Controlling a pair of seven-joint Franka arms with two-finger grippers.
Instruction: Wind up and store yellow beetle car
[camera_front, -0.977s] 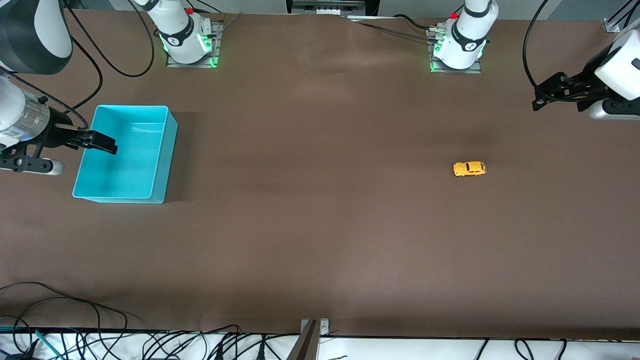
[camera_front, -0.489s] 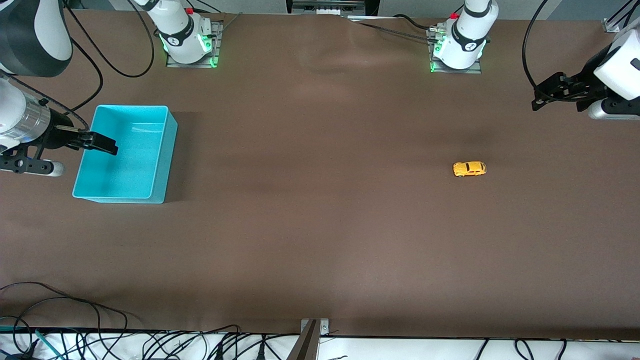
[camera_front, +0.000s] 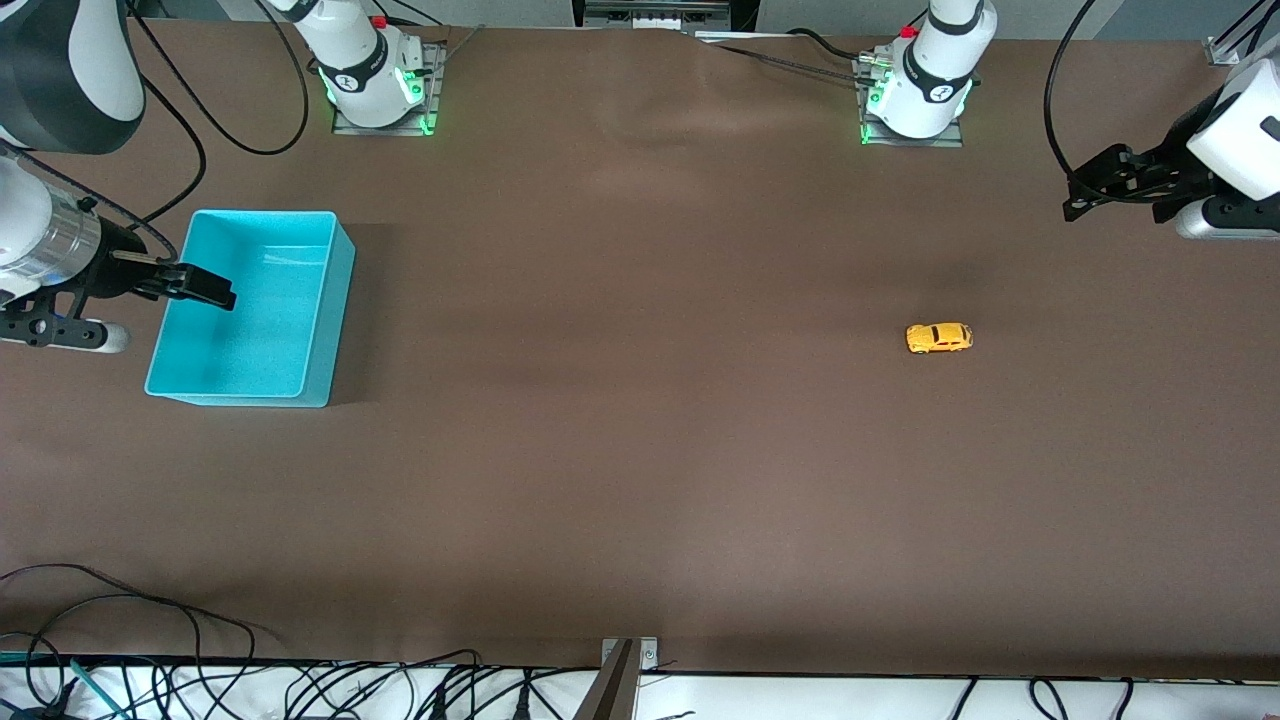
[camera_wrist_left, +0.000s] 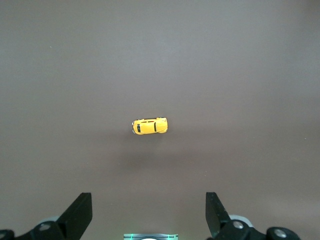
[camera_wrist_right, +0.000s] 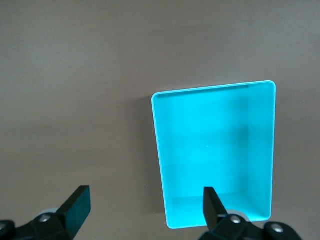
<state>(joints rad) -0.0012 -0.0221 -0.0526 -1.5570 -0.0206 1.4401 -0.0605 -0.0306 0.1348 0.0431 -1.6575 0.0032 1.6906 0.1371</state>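
Observation:
The yellow beetle car (camera_front: 939, 338) stands alone on the brown table toward the left arm's end. It also shows in the left wrist view (camera_wrist_left: 149, 125), centred ahead of the fingers. My left gripper (camera_front: 1083, 196) hangs open and empty in the air near that end of the table, apart from the car; in its own view (camera_wrist_left: 148, 215) the jaws stand wide. The turquoise bin (camera_front: 336, 300) sits toward the right arm's end and is empty (camera_wrist_right: 159, 145). My right gripper (camera_front: 207, 287) is open and empty over the bin's outer edge (camera_wrist_right: 142, 207).
The two arm bases (camera_front: 372, 80) (camera_front: 915, 90) stand along the table's back edge. Cables (camera_front: 150, 620) lie along the table edge nearest the front camera. A metal bracket (camera_front: 625, 670) sits at the middle of that edge.

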